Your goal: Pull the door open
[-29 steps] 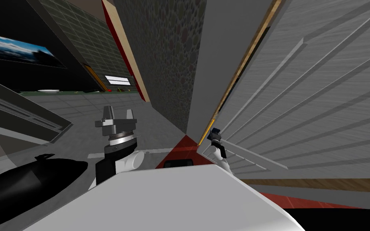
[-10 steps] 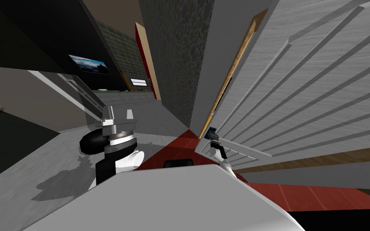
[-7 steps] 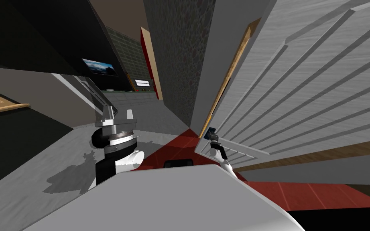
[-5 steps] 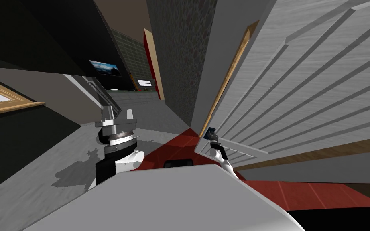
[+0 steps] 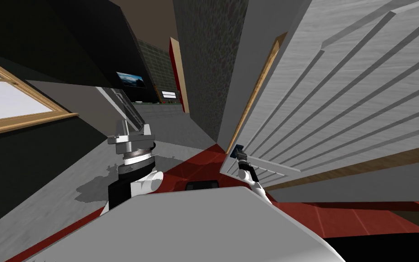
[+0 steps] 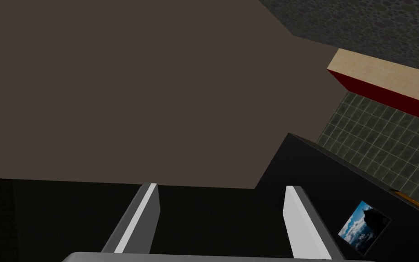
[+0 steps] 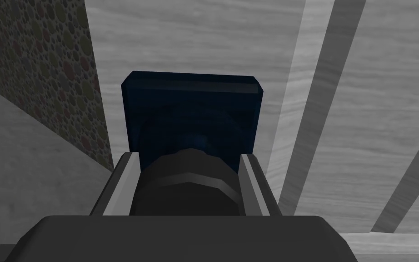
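Observation:
A light grey panelled door swings out on my right, its free edge trimmed in tan. My right gripper is at that edge, shut on a dark round door knob mounted on a dark blue plate; its fingers press the knob's two sides in front of the plate. My left gripper is raised at my left front, away from the door, its fingers open with nothing between them.
A dark pebbled wall stands beside the door's edge. Red floor lies under the door, grey floor to the left. A wood-framed window is on the left wall, and a corridor runs ahead.
The door has swung further out with my right gripper still on the knob. My view has turned, bringing the window in at the left. My left arm keeps its pose.

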Robot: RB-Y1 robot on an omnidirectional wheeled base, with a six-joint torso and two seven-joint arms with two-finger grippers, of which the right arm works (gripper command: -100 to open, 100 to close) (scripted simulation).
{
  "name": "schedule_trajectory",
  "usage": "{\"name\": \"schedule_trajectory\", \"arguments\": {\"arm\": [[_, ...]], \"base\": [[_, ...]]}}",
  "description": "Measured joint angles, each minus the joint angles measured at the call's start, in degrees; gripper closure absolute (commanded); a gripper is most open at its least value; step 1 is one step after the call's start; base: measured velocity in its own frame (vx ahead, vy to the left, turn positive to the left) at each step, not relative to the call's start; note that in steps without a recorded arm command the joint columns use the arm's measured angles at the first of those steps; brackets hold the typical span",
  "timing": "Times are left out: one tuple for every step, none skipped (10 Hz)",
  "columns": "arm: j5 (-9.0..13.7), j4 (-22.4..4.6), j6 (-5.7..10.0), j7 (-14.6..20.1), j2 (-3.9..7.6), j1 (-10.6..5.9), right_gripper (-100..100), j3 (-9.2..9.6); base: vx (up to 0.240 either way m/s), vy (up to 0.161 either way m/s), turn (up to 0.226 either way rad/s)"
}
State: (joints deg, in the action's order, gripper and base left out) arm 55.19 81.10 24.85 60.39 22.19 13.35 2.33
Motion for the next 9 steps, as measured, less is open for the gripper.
{"name": "schedule_trajectory", "arguments": {"arm": [[-0.1,0.2,0.28,0.5,0.49,0.24,100,0.51],[-0.2,0.4,0.49,1.0,0.95,0.59,100,1.09],[-0.3,0.6,0.65,1.5,1.4,0.83,100,1.67],[-0.4,0.8,0.82,2.0,1.95,1.09,100,2.22],[-0.5,1.1,1.03,2.5,2.56,1.49,100,2.72],[-0.6,1.3,1.37,3.2,3.15,1.78,100,3.25],[-0.7,1.5,1.66,3.7,3.66,2.06,100,3.69],[-0.7,1.9,1.73,4.0,4.04,2.46,100,4.11],[-0.8,2.1,1.83,4.4,4.44,2.68,100,4.53]], "base": [[-0.196,-0.051,0.12],[-0.225,-0.063,0.129],[-0.201,-0.031,0.134],[-0.177,-0.008,0.114],[-0.206,-0.021,0.1],[-0.206,-0.013,0.103],[-0.177,-0.036,0.086],[-0.181,-0.039,0.092],[-0.082,-0.011,0.032]]}}
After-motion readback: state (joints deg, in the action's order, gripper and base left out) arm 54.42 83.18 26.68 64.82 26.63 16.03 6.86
